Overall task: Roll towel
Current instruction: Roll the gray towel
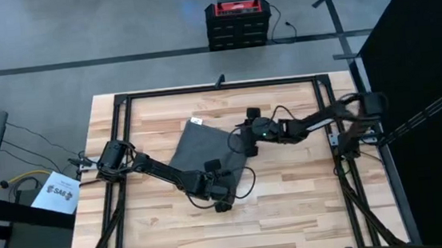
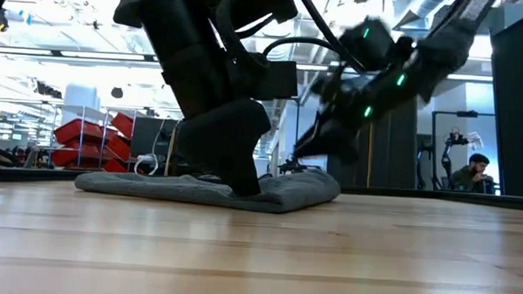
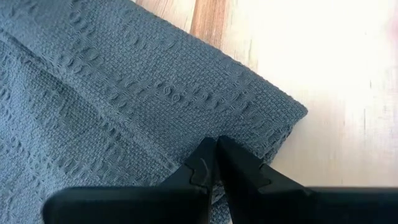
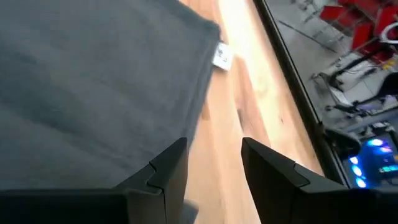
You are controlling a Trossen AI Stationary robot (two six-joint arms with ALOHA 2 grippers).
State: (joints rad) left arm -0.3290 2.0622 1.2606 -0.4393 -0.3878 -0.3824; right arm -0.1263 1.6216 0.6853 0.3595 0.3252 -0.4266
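On the table (image 1: pixel 134 228), the left arm is stretched from its mount at the left edge toward the middle, and the left gripper (image 3: pixel 216 163) is set down at the near corner of the towel (image 1: pixel 203 150). In the left wrist view its two fingers are seen pressed together, with the cloth pinched between their tips just inside a folded corner; the hold is probably placed there so that this end can be lifted and turned over to start the roll. The towel itself is spread dark grey near the middle of the table, slightly toward the far side, laid at an angle to the table's edges, with a small white tag (image 4: pixel 222 56) showing at its far corner. From table height it is seen lying low and mostly flat, thicker and rounded at one end, so little or no rolling is judged to be done. To the right, the right arm is reached in from its mount at the right edge, and the right gripper (image 4: pixel 213 165) is held over the towel's right edge with its fingers spread apart and nothing between them; bare wood is seen through the gap. It is likely stationed there to take the matching edge, so both ends can be turned evenly.
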